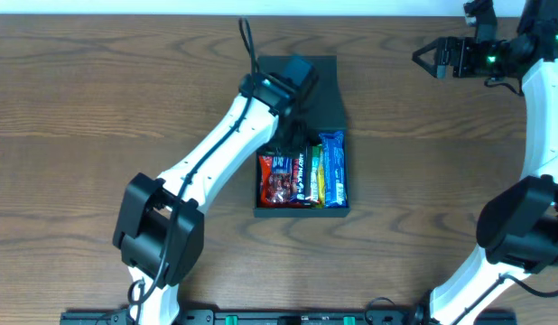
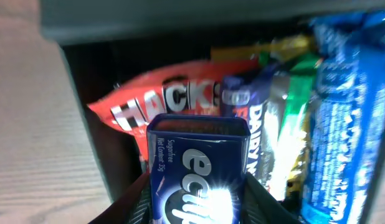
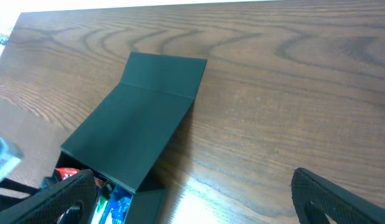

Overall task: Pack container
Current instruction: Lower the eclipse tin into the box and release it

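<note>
I read the dark green-black matte rectangular container (image 1: 302, 212) at the centre of the brown wood-grain table (image 1: 98, 90), its flap lid (image 1: 315, 86) swung open toward the far side. The left gripper (image 2: 195, 202) is over the container, its fingers clamped on the sides of a blue rectangular mint tin (image 2: 199, 155). Below the tin lie a red snack packet (image 2: 149, 99) and a blue wrapped bar (image 2: 348, 112). The right gripper (image 1: 428, 59) stands wide and empty, well apart at the far right

Mid-worktop (image 1: 423, 181), packets (image 1: 302, 176) side by side in container (image 1: 302, 213), lid (image 1: 320, 90) behind, tin (image 2: 199, 180) in left tool (image 2: 195, 208) over packets.
</note>
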Controlling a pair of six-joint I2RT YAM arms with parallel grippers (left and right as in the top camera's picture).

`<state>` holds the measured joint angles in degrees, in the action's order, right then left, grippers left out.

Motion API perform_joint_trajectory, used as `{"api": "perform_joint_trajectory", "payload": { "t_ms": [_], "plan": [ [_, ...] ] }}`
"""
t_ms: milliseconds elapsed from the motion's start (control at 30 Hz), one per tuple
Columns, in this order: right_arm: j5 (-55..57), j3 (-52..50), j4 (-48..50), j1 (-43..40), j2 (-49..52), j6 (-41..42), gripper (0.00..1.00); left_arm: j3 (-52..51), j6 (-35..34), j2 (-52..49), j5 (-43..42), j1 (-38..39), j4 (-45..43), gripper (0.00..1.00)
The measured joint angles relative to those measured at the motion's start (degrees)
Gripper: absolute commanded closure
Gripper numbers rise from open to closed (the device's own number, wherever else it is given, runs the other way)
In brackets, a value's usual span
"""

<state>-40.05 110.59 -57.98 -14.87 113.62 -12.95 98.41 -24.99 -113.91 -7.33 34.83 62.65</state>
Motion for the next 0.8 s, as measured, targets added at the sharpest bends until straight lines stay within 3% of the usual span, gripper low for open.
{"api": "perform_joint_trajectory", "payload": {
  "t_ms": [367,400,433,533,800],
  "plan": [
    [0.0,0.0,0.0,0.0,0.0,0.0,0.01,-7.4,-6.4,0.0,0.2,0.3,-4.2,0.94],
    [0.0,0.0,0.0,0.0,0.0,0.0,0.01,-7.4,-6.5,0.0,0.2,0.3,-4.3,0.87],
    [0.0,0.0,0.0,0.0,0.0,0.0,0.01,-7.4,-6.5,0.0,0.2,0.3,-4.4,0.69],
    [0.0,0.0,0.0,0.0,0.0,0.0,0.01,-7.4,-6.6,0.0,0.2,0.3,-4.5,0.34],
    [0.0,0.0,0.0,0.0,0.0,0.0,0.01,-5.0,-6.0,-0.1,0.0,0.3,-1.4,0.3]
  ]
}}
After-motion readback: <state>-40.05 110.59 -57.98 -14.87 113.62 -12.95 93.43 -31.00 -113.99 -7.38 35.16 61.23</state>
